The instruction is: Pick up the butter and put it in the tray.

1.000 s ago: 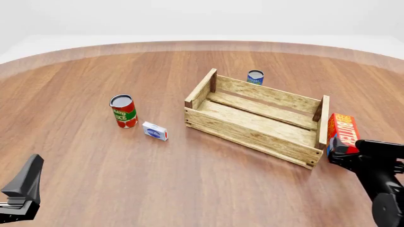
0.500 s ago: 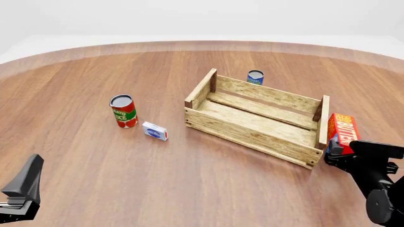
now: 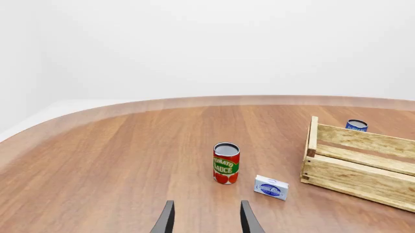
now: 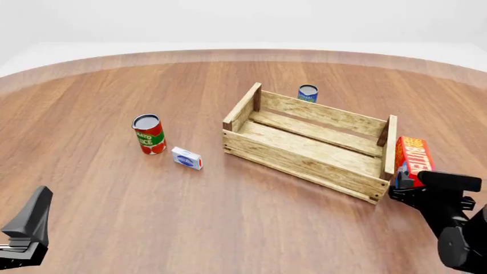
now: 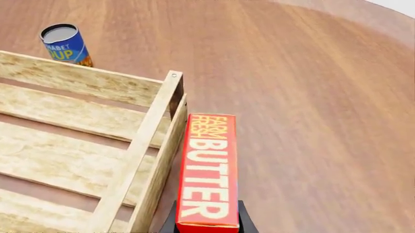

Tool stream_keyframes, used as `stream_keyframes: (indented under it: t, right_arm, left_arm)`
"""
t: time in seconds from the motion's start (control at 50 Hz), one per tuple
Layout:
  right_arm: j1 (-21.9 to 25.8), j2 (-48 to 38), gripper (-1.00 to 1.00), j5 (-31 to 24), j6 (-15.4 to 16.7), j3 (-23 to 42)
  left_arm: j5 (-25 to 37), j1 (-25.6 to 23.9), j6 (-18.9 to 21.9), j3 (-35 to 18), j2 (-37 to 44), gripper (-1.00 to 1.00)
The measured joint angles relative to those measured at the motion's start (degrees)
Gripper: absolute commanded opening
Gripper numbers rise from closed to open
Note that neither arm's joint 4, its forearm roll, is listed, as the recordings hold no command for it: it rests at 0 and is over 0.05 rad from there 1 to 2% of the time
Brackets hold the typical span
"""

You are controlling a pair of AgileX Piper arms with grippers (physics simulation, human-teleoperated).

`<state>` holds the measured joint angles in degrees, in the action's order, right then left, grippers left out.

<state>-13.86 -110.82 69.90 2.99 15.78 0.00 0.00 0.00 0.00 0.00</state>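
Note:
The butter (image 4: pixel 413 155), a red carton with white lettering, stands just outside the right end wall of the wooden tray (image 4: pixel 304 162). My right gripper (image 4: pixel 405 182) is shut on its near end. In the right wrist view the butter (image 5: pixel 207 170) runs away from the dark fingertips (image 5: pixel 245 222) beside the tray's corner post (image 5: pixel 170 92), outside the tray. I cannot tell whether it rests on the table or hangs just above it. My left gripper (image 4: pixel 27 228) is at the near left, far from everything. Its fingers (image 3: pixel 167 219) are apart and empty.
A red tomato sauce can (image 4: pixel 149 134) and a small white-blue box (image 4: pixel 186 158) stand left of the tray. A blue can (image 4: pixel 307 93) stands behind the tray's far wall. It also shows in the right wrist view (image 5: pixel 65 44).
My right arm has shifted a little nearer and to the left at the butter's near end. The butter has hardly moved. The left arm has not moved.

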Motion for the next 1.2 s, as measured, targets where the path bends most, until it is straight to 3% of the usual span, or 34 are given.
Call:
stream_keyframes:
  t: [1.2]
  right_arm:
    - [-0.8,17.8,-1.00,-0.3,2.0,-11.1]
  left_arm:
    - [0.0,0.0,0.0,0.0,0.0,1.00]
